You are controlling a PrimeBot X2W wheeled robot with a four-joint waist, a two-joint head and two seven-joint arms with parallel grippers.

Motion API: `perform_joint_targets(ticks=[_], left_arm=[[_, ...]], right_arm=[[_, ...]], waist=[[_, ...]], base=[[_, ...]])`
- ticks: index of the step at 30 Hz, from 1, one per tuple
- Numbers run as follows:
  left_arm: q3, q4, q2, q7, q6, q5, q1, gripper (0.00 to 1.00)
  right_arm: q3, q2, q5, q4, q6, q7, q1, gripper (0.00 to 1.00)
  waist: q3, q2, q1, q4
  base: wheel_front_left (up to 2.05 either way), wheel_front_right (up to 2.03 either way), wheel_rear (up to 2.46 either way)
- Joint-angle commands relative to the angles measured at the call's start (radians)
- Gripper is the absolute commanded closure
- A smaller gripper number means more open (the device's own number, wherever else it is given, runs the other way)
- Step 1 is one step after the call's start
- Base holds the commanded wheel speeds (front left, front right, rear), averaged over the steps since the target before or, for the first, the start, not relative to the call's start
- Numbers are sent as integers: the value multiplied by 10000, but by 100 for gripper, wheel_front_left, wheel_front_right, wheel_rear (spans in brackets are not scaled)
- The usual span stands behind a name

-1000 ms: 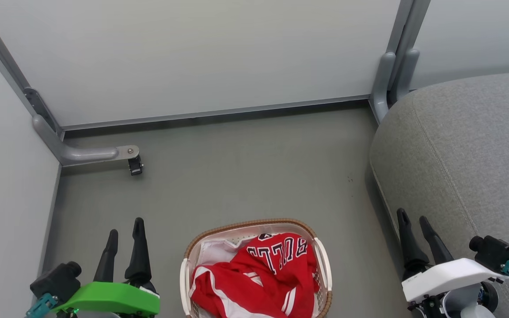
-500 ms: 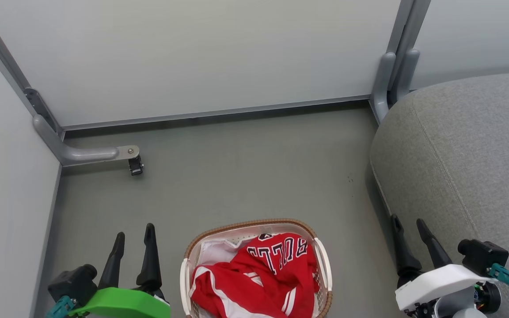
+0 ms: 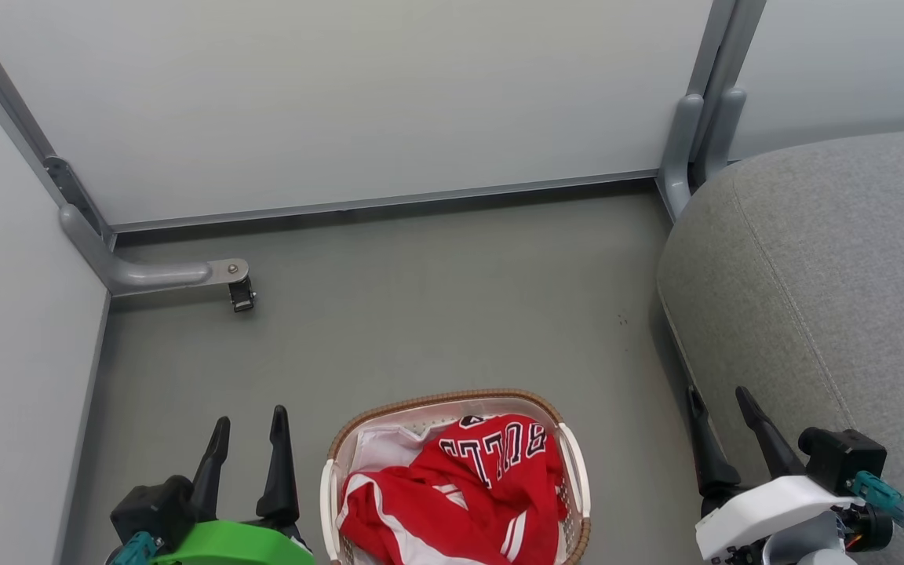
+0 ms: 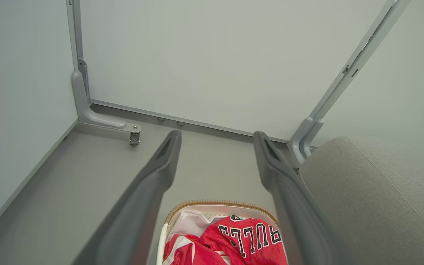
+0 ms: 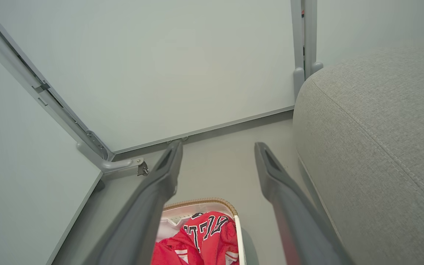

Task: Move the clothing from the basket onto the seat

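Left pincer point(image 3: 250, 420), right pincer point(image 3: 717, 392): released, empty. Between them, oval white perforated basket point(image 3: 444, 398), near end cut off, holding red white-striped clothing point(image 3: 468, 486).

"BULLS" on red clothing point(image 3: 460, 490)

Basket point(image 3: 452, 395), seat point(image 3: 829, 275), clothing heap point(image 3: 460, 486): one each. Left tool point(image 3: 250, 418), right tool point(image 3: 716, 392): two.
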Motion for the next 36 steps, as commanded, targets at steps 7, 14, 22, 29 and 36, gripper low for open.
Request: perform_joint_targets(ticks=[7,14,22,29,36], left_arm=[[-120,37,77,-215,99,579,150,0],[-221,92,81,-365,131,1019,206,0],[-347,270,83,-514,169,1375,251,0],[-430,442,86,-630,191,1748,285,0],[-494,536,89,-686,159,1917,292,0]], right_arm=[[5,-60,-759,-40,3,-226,84,0],[65,-67,-1310,-18,3,-367,112,0],[142,-75,-1892,23,4,-524,159,0],[219,-80,-2365,36,4,-643,185,0],[232,-84,-2587,34,2,-710,198,0]], waist=[[7,0,0,7],[0,0,0,16],[-2,0,0,35],[10,0,0,43],[25,0,0,53]], base=[[0,0,0],[0,0,0],[0,0,0],[0,0,0],[0,0,0]])
